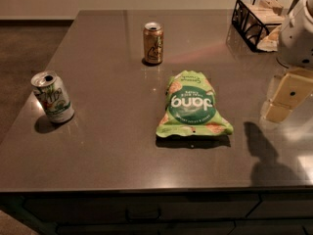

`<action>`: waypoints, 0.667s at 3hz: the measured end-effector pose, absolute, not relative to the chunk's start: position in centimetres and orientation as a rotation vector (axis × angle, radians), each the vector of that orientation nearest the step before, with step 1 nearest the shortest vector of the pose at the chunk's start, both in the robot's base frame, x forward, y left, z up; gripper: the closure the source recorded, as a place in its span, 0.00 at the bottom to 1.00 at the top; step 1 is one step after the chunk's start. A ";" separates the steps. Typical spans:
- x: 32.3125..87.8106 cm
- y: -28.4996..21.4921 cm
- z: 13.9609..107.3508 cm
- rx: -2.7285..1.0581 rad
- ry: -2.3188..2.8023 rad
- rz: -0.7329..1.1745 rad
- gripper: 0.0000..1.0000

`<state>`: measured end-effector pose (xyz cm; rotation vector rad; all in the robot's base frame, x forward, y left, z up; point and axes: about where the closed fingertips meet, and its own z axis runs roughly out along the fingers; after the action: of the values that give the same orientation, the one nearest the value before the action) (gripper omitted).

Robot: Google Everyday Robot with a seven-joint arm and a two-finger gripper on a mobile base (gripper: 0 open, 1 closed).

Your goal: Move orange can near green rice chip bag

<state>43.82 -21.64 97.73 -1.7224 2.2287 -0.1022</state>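
The orange can (153, 43) stands upright on the dark table toward the back, left of centre. The green rice chip bag (193, 105) lies flat in the middle of the table, in front of and to the right of the can, with a gap between them. My gripper (286, 98) hangs above the table's right side, to the right of the bag and well away from the can. It holds nothing that I can see. Its shadow falls on the table at the front right.
A white-and-green can (53, 97) stands upright near the table's left edge. A black wire basket (255, 16) with napkins sits at the back right corner. The table's front edge (146, 187) runs along the bottom, with drawers below.
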 end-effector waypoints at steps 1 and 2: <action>43.8 -21.6 97.7 -1.722 2.229 -0.102 0.00; 46.3 -20.5 97.8 -1.677 2.221 -0.077 0.00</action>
<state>46.29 -20.52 97.82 -1.6771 2.2211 -0.0767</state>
